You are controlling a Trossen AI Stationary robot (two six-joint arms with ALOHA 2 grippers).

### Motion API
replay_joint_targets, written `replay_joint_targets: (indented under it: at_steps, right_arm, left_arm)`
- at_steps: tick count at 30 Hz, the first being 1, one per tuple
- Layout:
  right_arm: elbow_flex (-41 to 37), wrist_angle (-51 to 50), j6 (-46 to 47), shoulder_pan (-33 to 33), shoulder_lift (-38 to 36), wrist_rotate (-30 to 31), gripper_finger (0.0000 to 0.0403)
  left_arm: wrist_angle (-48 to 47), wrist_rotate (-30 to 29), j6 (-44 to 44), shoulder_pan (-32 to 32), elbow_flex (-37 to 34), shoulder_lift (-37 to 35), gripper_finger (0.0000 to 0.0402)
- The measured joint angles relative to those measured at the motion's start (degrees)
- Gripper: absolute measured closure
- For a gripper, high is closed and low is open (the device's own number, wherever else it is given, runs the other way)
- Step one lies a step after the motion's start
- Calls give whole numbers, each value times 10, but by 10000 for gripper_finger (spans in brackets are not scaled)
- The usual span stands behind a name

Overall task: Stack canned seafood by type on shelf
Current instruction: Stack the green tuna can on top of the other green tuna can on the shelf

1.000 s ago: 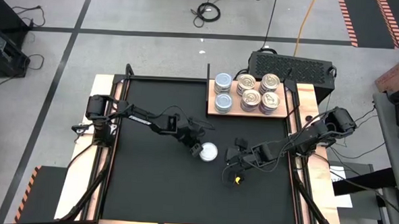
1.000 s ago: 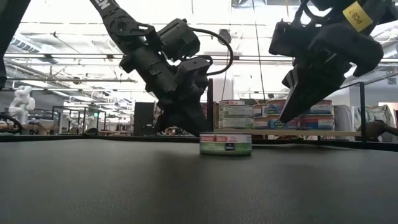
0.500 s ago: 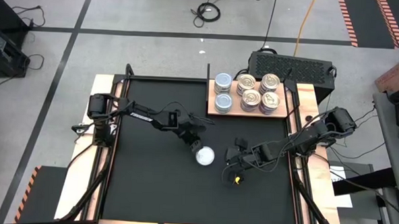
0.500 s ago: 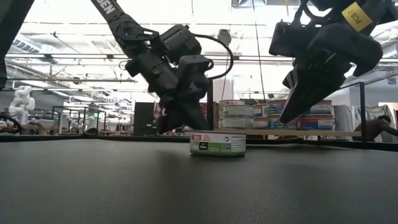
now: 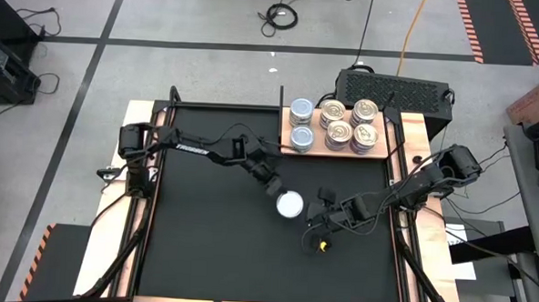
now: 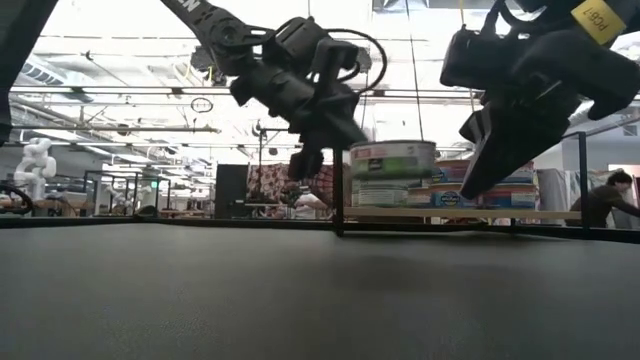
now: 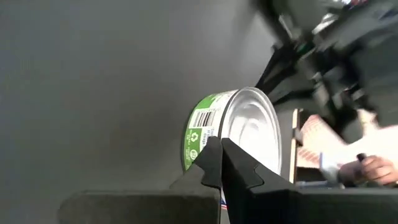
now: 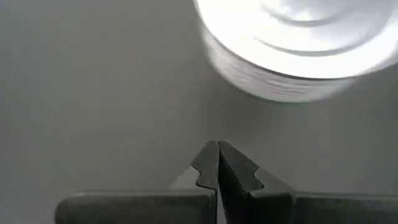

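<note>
We are reaching our left gripper toward 3 o'clock, jaws pinching the rim of a silver-topped tin raised above the black mat; our right gripper, jaws pressed together, is hovering just beside it.

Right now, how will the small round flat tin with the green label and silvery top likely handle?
The small round green-labelled tin looks like rigid metal, so it probably won't deform. The left gripper seems shut on its rim, so the smooth tin may swing or slip. Wide and flat, it should rest stably, unlikely to tip.
</note>
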Motion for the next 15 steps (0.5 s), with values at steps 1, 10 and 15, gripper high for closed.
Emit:
replay_joint_targets:
  at_steps: [1, 10, 15]
  right_arm:
    - [0, -2, 0, 1, 0, 0, 403]
    - [0, -45, 30, 8, 0, 0, 403]
    - [0, -44, 30, 15, -1, -2, 403]
  left_arm:
    - [-1, 1, 0, 2, 7, 0, 401]
    - [-4, 17, -12, 28, 57, 0, 401]
    - [-6, 17, -15, 48, 68, 0, 401]
